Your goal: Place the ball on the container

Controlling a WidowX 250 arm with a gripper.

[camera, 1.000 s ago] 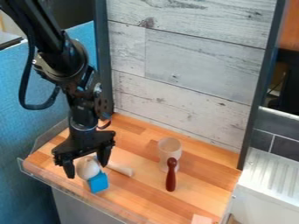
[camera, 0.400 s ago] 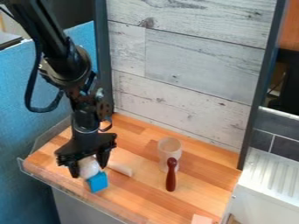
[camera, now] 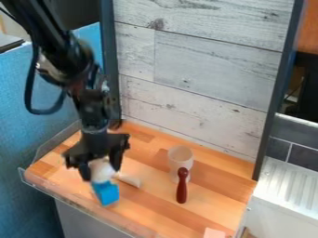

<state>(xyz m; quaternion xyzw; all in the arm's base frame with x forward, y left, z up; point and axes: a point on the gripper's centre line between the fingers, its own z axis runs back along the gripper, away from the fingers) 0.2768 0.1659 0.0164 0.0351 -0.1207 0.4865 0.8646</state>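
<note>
At the left of the work surface, the black gripper (camera: 101, 173) hangs down, shut on the whitish ball (camera: 101, 170), with one finger on each side of it. A blue block (camera: 106, 193) is right below the ball; whether the two are joined, I cannot tell. The pale, cup-like container (camera: 181, 158) stands upright to the right of the gripper, with its round mouth facing up.
A dark red pin-shaped object (camera: 181, 186) is in front of the container. A pale stick-like piece (camera: 129, 180) lies just right of the gripper. At the front right is a light pink block (camera: 214, 233); a wood-plank wall (camera: 192, 79) rises behind.
The gripper's fingers have drawn in around the ball. Gripper and ball have then moved slightly up and to the right, and the blue block has shifted a little right. The container has not moved.
</note>
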